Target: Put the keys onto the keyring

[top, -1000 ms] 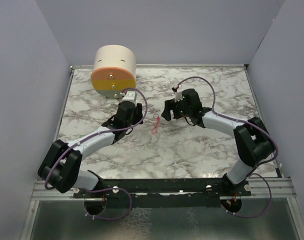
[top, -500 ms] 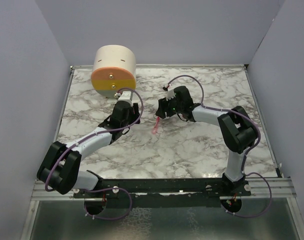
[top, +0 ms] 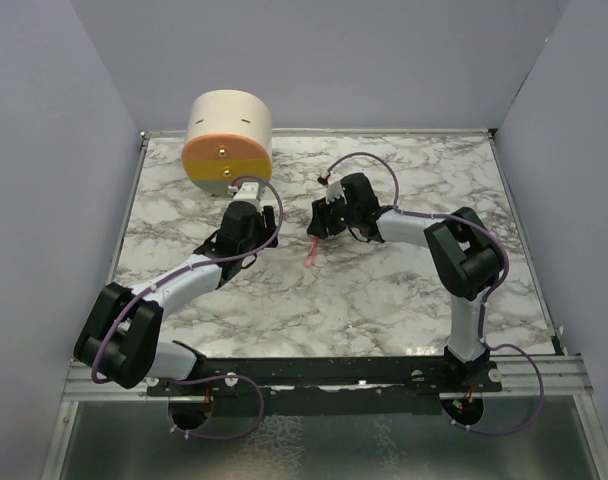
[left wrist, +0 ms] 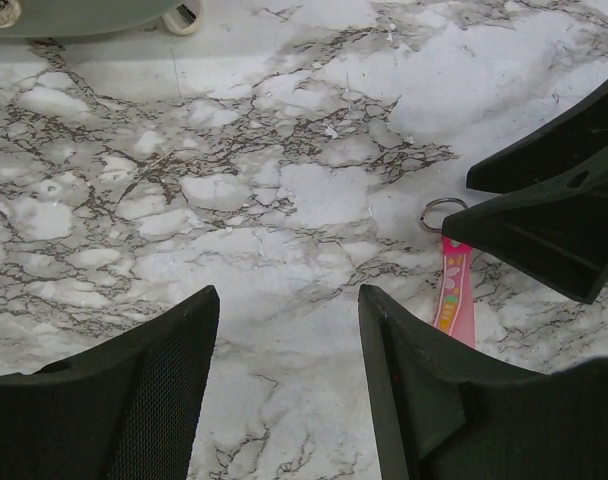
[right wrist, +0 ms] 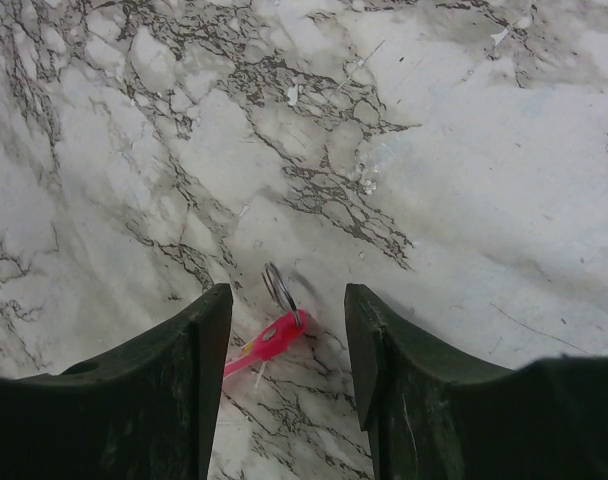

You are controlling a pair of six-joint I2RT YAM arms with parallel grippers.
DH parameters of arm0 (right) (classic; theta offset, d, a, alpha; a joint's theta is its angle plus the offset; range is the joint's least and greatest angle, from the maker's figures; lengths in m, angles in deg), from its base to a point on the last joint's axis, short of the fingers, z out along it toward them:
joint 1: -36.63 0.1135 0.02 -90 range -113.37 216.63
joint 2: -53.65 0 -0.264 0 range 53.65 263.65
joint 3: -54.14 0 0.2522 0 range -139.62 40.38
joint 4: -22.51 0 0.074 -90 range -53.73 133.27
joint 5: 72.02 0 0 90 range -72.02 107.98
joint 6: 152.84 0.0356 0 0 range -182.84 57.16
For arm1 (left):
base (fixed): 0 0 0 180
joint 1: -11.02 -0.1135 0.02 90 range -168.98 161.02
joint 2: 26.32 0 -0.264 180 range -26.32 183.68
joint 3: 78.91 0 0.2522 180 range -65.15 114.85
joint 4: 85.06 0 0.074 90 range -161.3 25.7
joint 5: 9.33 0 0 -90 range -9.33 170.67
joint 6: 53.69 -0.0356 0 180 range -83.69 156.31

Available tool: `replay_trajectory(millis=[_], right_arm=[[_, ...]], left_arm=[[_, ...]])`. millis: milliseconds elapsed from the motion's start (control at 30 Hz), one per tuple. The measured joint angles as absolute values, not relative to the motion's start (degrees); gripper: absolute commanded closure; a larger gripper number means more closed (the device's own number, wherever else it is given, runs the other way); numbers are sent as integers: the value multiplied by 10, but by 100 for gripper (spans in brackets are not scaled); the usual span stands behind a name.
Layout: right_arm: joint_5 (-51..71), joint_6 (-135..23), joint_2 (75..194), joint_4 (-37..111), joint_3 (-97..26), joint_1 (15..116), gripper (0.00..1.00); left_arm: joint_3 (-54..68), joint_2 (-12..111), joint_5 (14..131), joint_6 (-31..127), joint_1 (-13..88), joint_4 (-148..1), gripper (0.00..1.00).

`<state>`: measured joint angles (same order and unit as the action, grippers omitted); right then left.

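Note:
The keyring (top: 310,250), a thin metal ring on a bright-pink strip, lies on the marble table (top: 384,300) between the two arms. My right gripper (top: 321,222) hangs low over its ring end, open. In the right wrist view the ring (right wrist: 279,287) stands tilted between the two fingers of the right gripper (right wrist: 289,295), touching neither. My left gripper (top: 262,230) is open just to the left, with only bare marble between the fingers of the left gripper (left wrist: 289,300). The left wrist view shows the keyring (left wrist: 452,290) to its right, beside the right arm's fingers (left wrist: 544,220). The keys are not in view.
A beige cylinder with an orange face (top: 229,140) stands at the back left of the table, and its lower edge (left wrist: 74,15) shows just ahead of the left gripper. Purple walls close in the left, right and back sides.
My right gripper has moved left onto the ring end of the keyring, and its jaws have narrowed around the ring. The left gripper has stayed almost in place, still open.

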<state>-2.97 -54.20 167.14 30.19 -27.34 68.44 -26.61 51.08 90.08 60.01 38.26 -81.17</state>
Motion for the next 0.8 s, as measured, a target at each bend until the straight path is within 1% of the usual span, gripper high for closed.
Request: replay_trajectory(millis=[133,467,500,633,800], right_arm=[[-31,-544,1684,302,-278,684,56],[-31,-551,1688,302,-280,684,75],[-31,-552,1689,302,-280,684,78],[-31,-554,1692,302,-285,684,99],[-31,-554,1693,299,-288,685,99]], left_arm=[[-266,511,896,600,380,-812,40],[-267,511,888,600,375,-816,40],[-267,511,887,600,375,-816,40],[-267,511,886,600,373,-819,40],[-267,511,885,600,372,-820,40]])
